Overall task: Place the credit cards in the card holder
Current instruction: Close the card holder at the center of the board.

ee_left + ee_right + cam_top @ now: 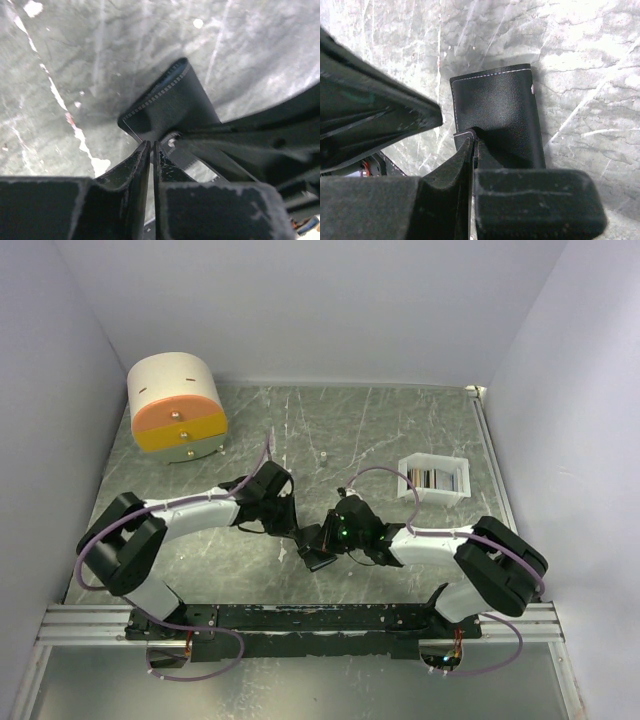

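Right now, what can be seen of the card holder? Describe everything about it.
The card holder is a small black wallet of grained, leather-like material, with pale stitching along its edges and a tiny metal snap near one corner. A bit of its bluish inside shows at the open edge; no cards are visible. It is mid-table between the two arms and seems to be raised above the table, casting a shadow. The left gripper is closed beside it, and the right gripper pinches one edge of it.
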Controlling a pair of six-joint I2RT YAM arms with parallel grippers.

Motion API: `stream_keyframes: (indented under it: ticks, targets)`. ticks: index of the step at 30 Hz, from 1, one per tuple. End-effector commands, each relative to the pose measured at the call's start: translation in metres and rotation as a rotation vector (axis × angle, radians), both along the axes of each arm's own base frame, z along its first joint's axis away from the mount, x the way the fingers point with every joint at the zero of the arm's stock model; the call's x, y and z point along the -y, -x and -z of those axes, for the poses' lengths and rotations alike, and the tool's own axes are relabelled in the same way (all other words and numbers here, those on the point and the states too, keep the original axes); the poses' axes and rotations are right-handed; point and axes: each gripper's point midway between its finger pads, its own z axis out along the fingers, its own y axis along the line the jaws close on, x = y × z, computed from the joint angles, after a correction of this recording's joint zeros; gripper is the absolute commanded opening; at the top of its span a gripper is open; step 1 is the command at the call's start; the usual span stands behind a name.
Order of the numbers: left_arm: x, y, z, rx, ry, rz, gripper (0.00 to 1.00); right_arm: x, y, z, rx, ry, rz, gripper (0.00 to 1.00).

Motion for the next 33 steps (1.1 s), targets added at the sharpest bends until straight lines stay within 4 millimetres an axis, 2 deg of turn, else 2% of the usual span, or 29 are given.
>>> stream_keyframes:
  ticks: [1, 5, 9, 20, 27, 31, 33]
  targets:
    - [0.013, 0.012, -0.027, 0.010, 0.115, 0.034, 0.15, 0.057, 0.019, 0.058, -0.111, 0.268, 0.058, 0.00]
    - [0.017, 0.023, -0.028, -0.008, 0.174, 0.059, 0.07, 0.061, 0.020, 0.062, -0.121, 0.282, 0.061, 0.00]
    - [0.025, 0.028, -0.023, -0.023, 0.222, 0.093, 0.07, 0.063, 0.021, 0.066, -0.133, 0.289, 0.066, 0.00]
    - [0.032, 0.021, -0.003, -0.041, 0.201, 0.107, 0.07, 0.069, 0.027, 0.070, -0.161, 0.293, 0.073, 0.00]
    - [0.011, 0.024, 0.023, -0.090, 0.065, 0.035, 0.07, 0.072, 0.031, 0.078, -0.184, 0.312, 0.072, 0.00]
    - [0.004, 0.022, 0.025, -0.095, 0.019, 0.011, 0.07, 0.074, 0.032, 0.081, -0.190, 0.324, 0.072, 0.00]
    - [0.004, 0.021, 0.023, -0.090, 0.011, 0.010, 0.07, 0.068, 0.028, 0.074, -0.165, 0.306, 0.052, 0.00]
